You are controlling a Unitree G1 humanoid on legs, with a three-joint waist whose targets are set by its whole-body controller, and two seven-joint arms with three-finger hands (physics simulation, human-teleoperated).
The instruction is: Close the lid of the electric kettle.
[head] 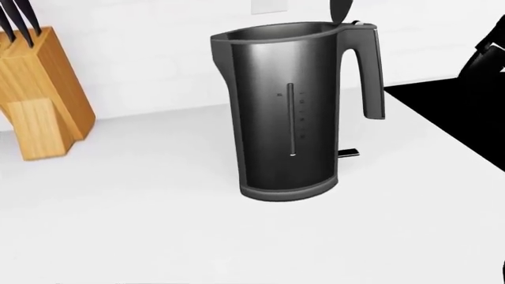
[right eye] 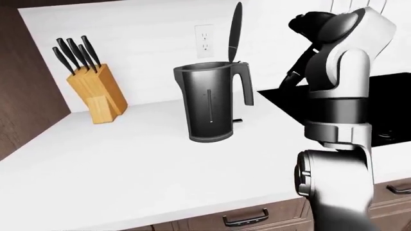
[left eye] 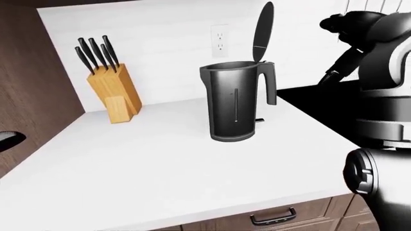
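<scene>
— Black fingers are all we are seeing of our right hand [right eye: 308, 21], raised high at the top of the right-eye view, to the right of the lid [right eye: 235, 30] and apart from it. Are they spread or curled?

— We are not able to tell; the hand is showing as one dark lump, and it seems to be holding nothing. Our left hand is not showing as a hand at all.

— And the kettle [left eye: 235, 101]?

— It is standing upright on the white counter [left eye: 160, 168], near the wall outlet [left eye: 219, 40], handle turned toward our right arm. The lid is standing almost straight up from a hinge just above the handle.

— How are we judging it will handle?

— The lid is looking thin, stiff and light, so we are expecting a gentle push near its top edge, tipping it toward the spout side, to bring it down. The smooth body is probably slippery and may slide or tip on the counter if we are shoving sideways instead of pressing downward.

— Anything else nearby?

— A wooden knife block [left eye: 115, 94] is sitting well to the left, and a black stove [right eye: 379, 103] is lying to the right.
</scene>
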